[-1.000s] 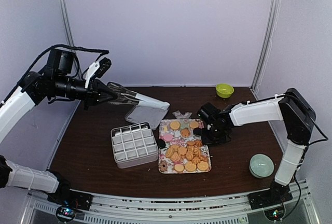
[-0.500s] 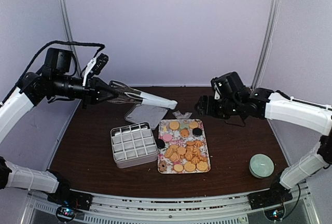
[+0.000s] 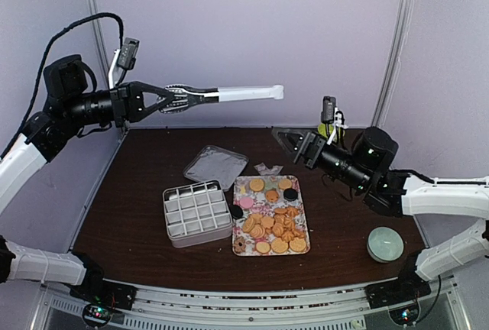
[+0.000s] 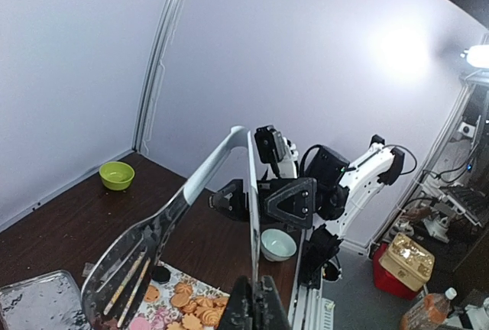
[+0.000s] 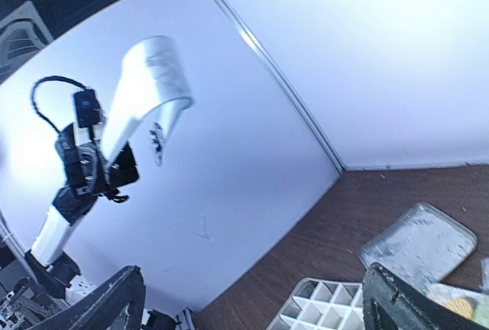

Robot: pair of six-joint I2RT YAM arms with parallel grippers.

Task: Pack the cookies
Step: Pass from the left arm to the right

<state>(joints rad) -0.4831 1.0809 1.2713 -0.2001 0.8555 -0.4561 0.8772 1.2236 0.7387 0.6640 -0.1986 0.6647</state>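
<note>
Left pincer [image 3: 153,101] is squeezed tight on the gripping end of the metal tongs [image 3: 221,95]. It holds them up high and flat in the air, with the white handle end pointing across to the other arm. A second ago the tongs hung lower and tipped down over the clear lid [image 3: 215,166]. The right pincer [image 3: 289,140] has changed most. A second ago it was shut and down at the right edge of the flowery tray [image 3: 243,190]. Now it is up off the counter [image 3: 137,208], spread wide open with nothing in it, and facing the tongs. The cookies [image 3: 273,219] have not moved. They lie in a heap on the tray, mostly orange with some pink and dark ones. The white box [image 3: 197,212] of little squares sits just beside the tray on its left.
</note>
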